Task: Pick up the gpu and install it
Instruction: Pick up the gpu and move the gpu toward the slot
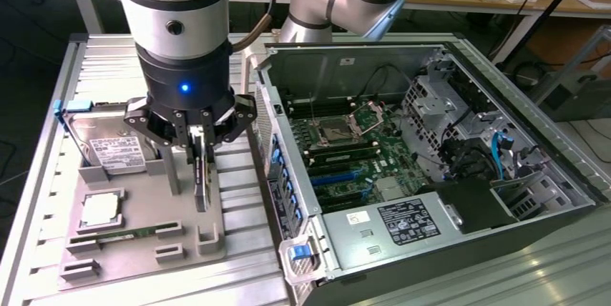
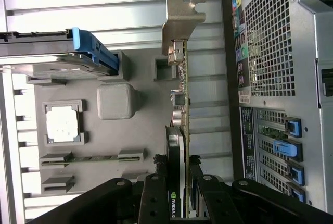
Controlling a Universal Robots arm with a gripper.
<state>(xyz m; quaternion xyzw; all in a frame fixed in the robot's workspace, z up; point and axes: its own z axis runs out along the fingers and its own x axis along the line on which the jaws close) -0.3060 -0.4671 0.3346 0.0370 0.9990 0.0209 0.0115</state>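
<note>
- The gripper [image 1: 197, 150] was only partway open, closed down on the gpu [image 1: 200, 184], with one finger pressed on each flat face of the card.
- In the wrist view the gripper [image 2: 179, 174] had its black fingers [image 2: 155, 187] flanking the gpu [image 2: 183, 104], so it looked like a proper clamp, not just hovering.
- The gpu stood on edge over the grey fixture tray [image 1: 143, 256], along the tray's edge nearest the PC case [image 1: 534, 206], roughly midway down that edge.
- Looks-wise, it was a thin dark board seen almost edge-on, with small silver parts along it and a silver metal bracket [image 2: 179, 18] at the far end. A green logo showed on the bit near the fingers.
- Also on the tray were a hard drive [image 1: 110, 147] at the far corner, a CPU [image 1: 100, 209] in its pocket, and a RAM stick [image 1: 124, 237] near the front edge, all well apart from the card.
- Honestly couldn't tell whether the card's lower edge sat in its tray slot or had lifted clear, since the gripper body covered its top in the exterior view.
- The wrist view cut off the card's near end behind the fingers.
</note>
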